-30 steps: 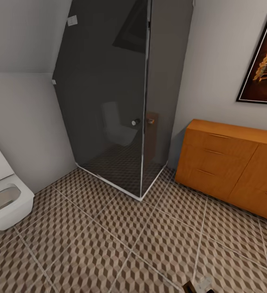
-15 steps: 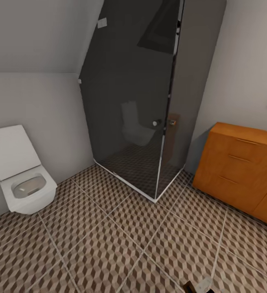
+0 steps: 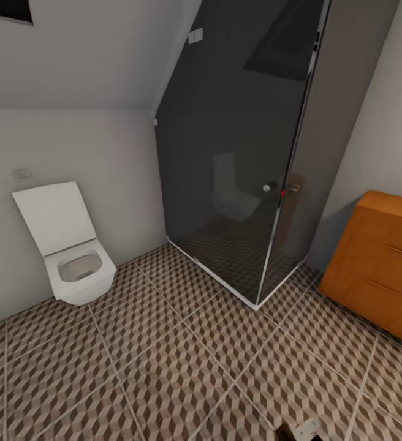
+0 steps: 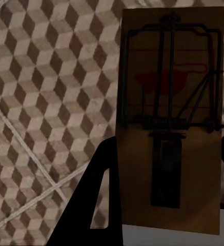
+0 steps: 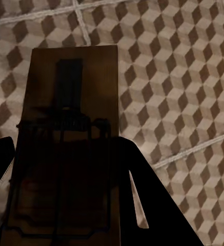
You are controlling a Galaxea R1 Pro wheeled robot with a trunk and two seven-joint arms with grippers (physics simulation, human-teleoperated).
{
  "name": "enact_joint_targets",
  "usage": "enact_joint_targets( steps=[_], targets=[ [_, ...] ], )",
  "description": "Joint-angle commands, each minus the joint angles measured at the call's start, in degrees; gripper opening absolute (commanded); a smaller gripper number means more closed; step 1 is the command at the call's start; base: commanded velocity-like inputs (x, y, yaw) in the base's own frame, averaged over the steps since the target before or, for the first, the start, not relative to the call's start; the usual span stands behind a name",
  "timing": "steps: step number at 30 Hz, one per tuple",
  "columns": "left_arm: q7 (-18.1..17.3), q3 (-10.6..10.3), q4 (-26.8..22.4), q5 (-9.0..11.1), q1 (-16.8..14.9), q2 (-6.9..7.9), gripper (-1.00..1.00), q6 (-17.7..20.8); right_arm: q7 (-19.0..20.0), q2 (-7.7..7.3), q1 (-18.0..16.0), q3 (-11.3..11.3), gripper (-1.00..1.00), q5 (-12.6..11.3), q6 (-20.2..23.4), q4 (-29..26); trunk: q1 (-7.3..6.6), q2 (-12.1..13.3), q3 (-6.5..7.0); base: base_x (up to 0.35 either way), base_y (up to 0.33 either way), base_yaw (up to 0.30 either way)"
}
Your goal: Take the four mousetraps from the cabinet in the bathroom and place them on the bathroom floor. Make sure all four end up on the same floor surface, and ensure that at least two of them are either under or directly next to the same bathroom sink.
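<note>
Now each gripper clamps one mousetrap: left gripper [image 4: 165, 179] mousetrap [image 4: 170, 123], right gripper [image 5: 65, 189] mousetrap [image 5: 68, 148].

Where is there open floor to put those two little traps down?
Open tiles of the bathroom floor stretch between the toilet, the shower enclosure and the cabinet. It is tighter in the corner between shower and cabinet.

Home bathroom: wall-hung toilet [image 3: 78, 266] left of frame, dark glass shower stall [image 3: 250, 159] centre, cube-pattern tiled floor [image 3: 182, 367].
</note>
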Motion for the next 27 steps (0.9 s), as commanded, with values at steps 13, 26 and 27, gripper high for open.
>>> enact_joint_targets(
  steps=[13, 26, 27],
  targets=[
    [0.19, -0.49, -0.93, 0.53, -0.13, -0.37, -1.00, -0.51, -0.29, 3.84, 0.00, 0.39, -1.00, -0.09, -0.18, -0.60, 0.00, -0.03, -0.06, 0.000, 0.000, 0.292],
    [-0.03, -0.48, -1.88, 0.59, 0.40, -0.34, -1.00, -0.53, -0.29, 4.48, 0.00, 0.17, -1.00, -0.42, -0.15, -0.18, 0.00, -0.03, -0.06, 0.000, 0.000, 0.292],
    [-0.06, -0.48, -2.17, 0.60, 0.49, -0.07, -1.00, -0.53, -0.29, 4.50, 0.00, 0.20, -1.00, -0.42, -0.15, -0.17, 0.00, -0.03, -0.06, 0.000, 0.000, 0.292]
  ],
)
